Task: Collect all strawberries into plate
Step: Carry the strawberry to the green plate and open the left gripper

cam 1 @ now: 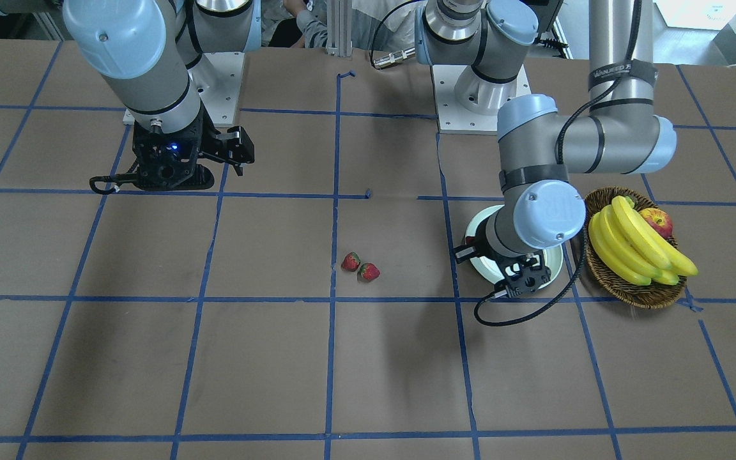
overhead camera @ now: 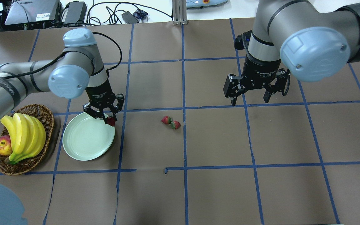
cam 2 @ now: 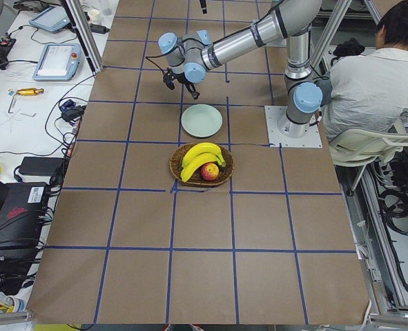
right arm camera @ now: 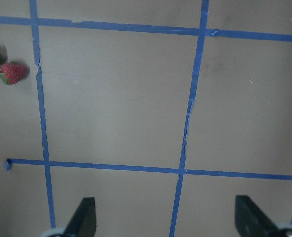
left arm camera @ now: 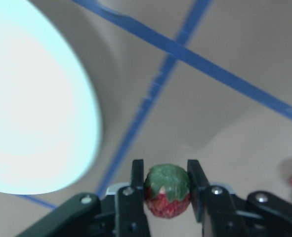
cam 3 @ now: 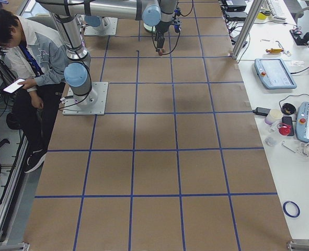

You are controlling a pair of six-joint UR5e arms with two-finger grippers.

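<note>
The left gripper (left arm camera: pixel 166 178) is clamping its two fingers (left arm camera: pixel 137 180) on one strawberry (overhead camera: pixel 110 121), whose green top is facing the wrist camera (the berry is filling the gap between the pads). The gripper is hanging tip-down, and the plate (overhead camera: pixel 84 142) is lying just beside and below it, its rim right by the held fruit. From the wrist view the berry is sitting over brown paper and blue tape next to the rim, so I cannot tell whether it is over the plate. Beyond the plate from the gripper, a basket (overhead camera: pixel 48 116) is holding bananas (overhead camera: pixel 23 134) and an apple (overhead camera: pixel 2 147). On the gripper's other side, well apart from it, the two other strawberries (overhead camera: pixel 171 122) are lying close together on the table (overhead camera: pixel 217 187). The right gripper (overhead camera: pixel 250 101) is hovering farther off past them with its jaws standing wide apart, gripping nothing.
</note>
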